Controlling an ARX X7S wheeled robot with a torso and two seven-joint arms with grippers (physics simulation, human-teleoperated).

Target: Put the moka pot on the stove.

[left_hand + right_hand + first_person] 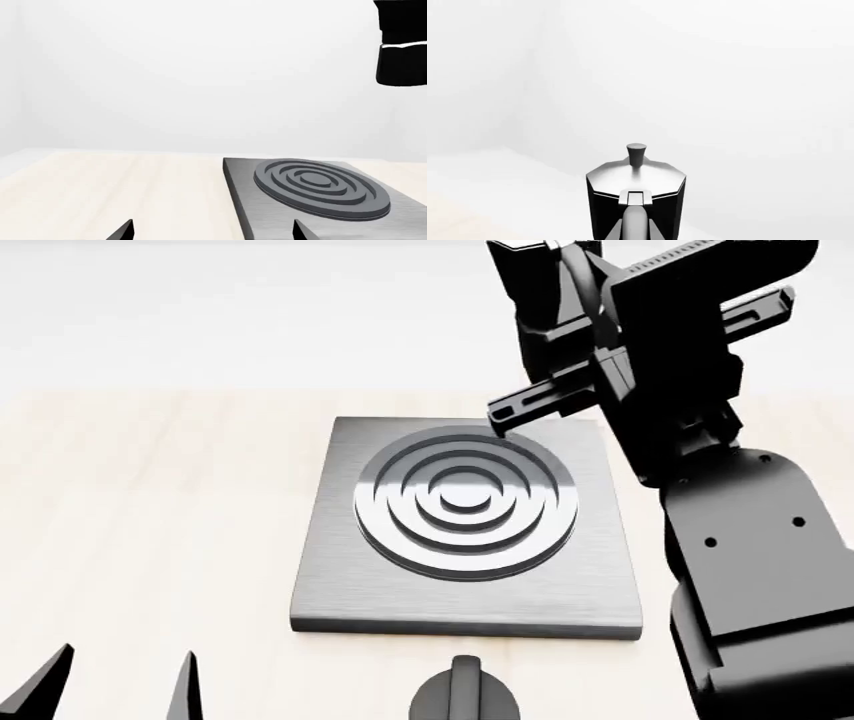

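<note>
Carry step: I hold the moka pot [636, 200] aloft by its handle in right fingers, beyond the stove [467, 540]. Left fingers wide, idle. Next: centre over burner, lower.

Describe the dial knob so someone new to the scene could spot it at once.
Start at the stove, the square brushed-grey plate with ringed burner in the middle of the pale wooden table. Just off its near edge, toward the robot, sits the dial knob, cut off by the head view's lower border. It is a small black round disc with a raised grip bar across it, unlike the grey plate beside it.
</note>
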